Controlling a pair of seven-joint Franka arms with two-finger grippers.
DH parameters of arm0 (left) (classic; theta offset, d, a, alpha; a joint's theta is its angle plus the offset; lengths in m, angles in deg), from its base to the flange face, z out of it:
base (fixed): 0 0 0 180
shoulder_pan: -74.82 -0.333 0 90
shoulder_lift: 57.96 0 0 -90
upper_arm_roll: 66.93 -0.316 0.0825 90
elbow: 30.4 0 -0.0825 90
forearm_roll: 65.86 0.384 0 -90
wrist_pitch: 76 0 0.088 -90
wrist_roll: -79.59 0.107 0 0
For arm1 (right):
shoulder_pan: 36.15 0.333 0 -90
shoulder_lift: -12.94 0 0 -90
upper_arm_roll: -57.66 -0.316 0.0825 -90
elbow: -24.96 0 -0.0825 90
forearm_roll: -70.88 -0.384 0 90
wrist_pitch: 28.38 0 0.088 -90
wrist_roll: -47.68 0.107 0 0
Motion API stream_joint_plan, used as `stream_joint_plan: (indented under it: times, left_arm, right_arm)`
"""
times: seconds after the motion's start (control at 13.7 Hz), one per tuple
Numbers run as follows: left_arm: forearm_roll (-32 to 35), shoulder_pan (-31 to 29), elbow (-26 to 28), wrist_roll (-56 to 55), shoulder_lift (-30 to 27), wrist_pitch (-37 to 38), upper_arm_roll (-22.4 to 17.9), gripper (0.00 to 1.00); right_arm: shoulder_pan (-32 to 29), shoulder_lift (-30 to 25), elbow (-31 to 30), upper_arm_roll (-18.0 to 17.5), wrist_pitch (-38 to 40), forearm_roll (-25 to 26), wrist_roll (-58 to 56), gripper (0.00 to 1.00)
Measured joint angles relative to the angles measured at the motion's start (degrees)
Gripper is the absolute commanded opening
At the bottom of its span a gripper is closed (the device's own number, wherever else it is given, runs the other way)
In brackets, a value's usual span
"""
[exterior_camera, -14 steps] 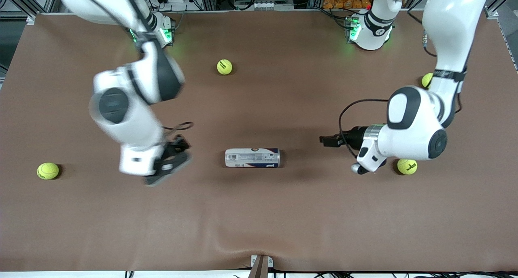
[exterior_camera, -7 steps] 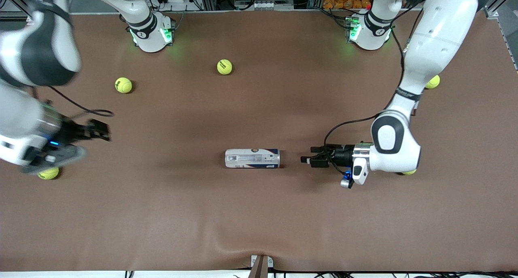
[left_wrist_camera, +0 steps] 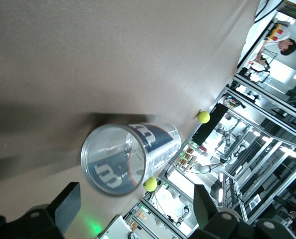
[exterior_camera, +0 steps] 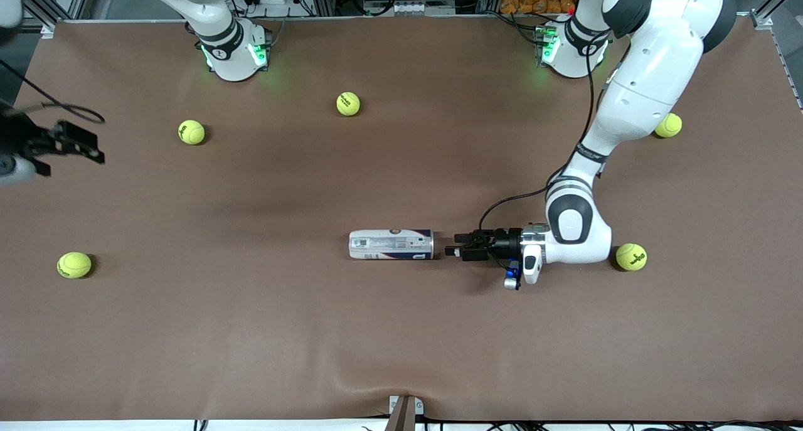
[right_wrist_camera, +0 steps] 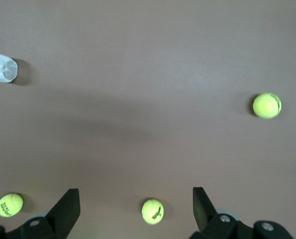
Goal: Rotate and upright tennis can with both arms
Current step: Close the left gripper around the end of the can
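Note:
The tennis can (exterior_camera: 391,244) lies on its side in the middle of the table, with a white, navy and red label. My left gripper (exterior_camera: 453,244) is open and low, just off the can's end toward the left arm's end of the table, not touching it. The left wrist view shows the can (left_wrist_camera: 119,159) end-on, ahead of the spread fingers (left_wrist_camera: 68,206). My right gripper (exterior_camera: 91,145) is open and empty, raised over the table's edge at the right arm's end. The right wrist view shows the can (right_wrist_camera: 1,68) far off.
Several yellow-green tennis balls lie about: one (exterior_camera: 348,103) and another (exterior_camera: 191,132) toward the robots' bases, one (exterior_camera: 74,265) at the right arm's end, one (exterior_camera: 630,256) beside the left arm's wrist, one (exterior_camera: 668,125) by the left arm's upper link.
My left gripper has come down and moved along the table up to the can's end. My right arm has swung away from the can out to the table's edge.

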Motion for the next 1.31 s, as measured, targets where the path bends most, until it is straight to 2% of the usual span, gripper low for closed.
stream_joint_plan:
  times: [0.22,0.51,0.58,0.73,0.88,0.95,1.31]
  left_arm:
    - [-3.7,0.9,-2.2,3.8,2.0,0.0,0.0,0.71]
    - [-8.2,2.8,-2.6,11.0,3.2,-0.1,0.0,0.7]
    - [-8.2,2.8,-2.7,11.8,3.4,-0.1,0.0,0.65]
    - [-8.5,2.9,-2.8,12.1,3.8,-0.1,0.0,0.3]
    - [-10.4,3.3,-2.9,12.2,3.9,-0.1,0.0,0.05]
    - [-11.4,3.8,-3.0,12.2,3.9,-0.1,0.1,0.0]
    - [-12.7,5.0,-4.9,12.2,3.7,-0.1,0.1,0.0]
  right_arm:
    - [-0.6,-2.4,-0.2,0.0,3.3,-0.1,4.6,1.0]
    - [-0.7,-3.0,0.1,0.0,3.5,-0.1,7.7,1.0]
    - [-0.7,-3.1,0.5,0.0,3.7,-0.1,9.7,1.0]
    - [-0.7,-3.1,1.6,0.0,4.6,-0.1,12.9,1.0]
    - [-1.6,-3.1,2.2,0.1,5.2,-0.1,14.0,1.0]
    - [-2.4,-3.1,2.2,0.1,5.3,-0.1,14.0,1.0]
    - [-3.3,-3.1,2.4,0.0,5.3,-0.1,14.0,1.0]
